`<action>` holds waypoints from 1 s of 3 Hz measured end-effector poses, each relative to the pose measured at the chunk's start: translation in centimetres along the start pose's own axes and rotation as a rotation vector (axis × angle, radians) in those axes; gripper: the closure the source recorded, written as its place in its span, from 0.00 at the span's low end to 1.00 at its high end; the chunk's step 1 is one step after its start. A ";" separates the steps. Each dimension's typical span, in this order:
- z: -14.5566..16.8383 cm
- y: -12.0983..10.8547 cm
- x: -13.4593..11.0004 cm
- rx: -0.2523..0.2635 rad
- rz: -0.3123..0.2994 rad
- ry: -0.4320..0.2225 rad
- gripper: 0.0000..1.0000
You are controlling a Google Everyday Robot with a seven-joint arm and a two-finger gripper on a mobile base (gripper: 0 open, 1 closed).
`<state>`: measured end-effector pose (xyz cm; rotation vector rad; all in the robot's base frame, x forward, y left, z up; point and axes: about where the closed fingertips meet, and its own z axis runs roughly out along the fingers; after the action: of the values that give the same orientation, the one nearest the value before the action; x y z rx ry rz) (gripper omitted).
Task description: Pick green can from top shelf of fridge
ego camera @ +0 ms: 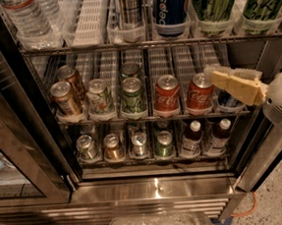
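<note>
Metallic green with dark streaks: the green can [214,2] is standing in a clear plastic bin at the right of the top shelf [140,44] of the fridge [157,189]. It is sitting between the blue Pepsi can [170,6] and a second tall green can [264,0], each just beside it.

Item, my gripper [217,76]: cream-coloured, hanging one rack lower, in front of the blue can beside the red Coca-Cola cans [166,95] and pointing left. Whether it is set wide or narrow I cannot tell.

Risks I am weighing:
- Rising from here, I could be catching the wire edge of the top shelf from beneath.
- Sweeping sideways, I could be knocking a cola can out of its cup.
- Reaching up, I could be closing on the twin green can or nudging the Pepsi can, since the bins are standing so close together.
</note>
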<state>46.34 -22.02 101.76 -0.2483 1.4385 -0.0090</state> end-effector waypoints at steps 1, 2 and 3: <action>0.0 0.0 0.0 0.000 0.001 0.000 0.00; 0.2 -0.5 -0.3 0.013 0.046 -0.002 0.00; 0.7 -1.7 -0.9 0.051 0.115 0.002 0.00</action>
<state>47.14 -23.45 103.02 -0.1230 1.4511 0.0478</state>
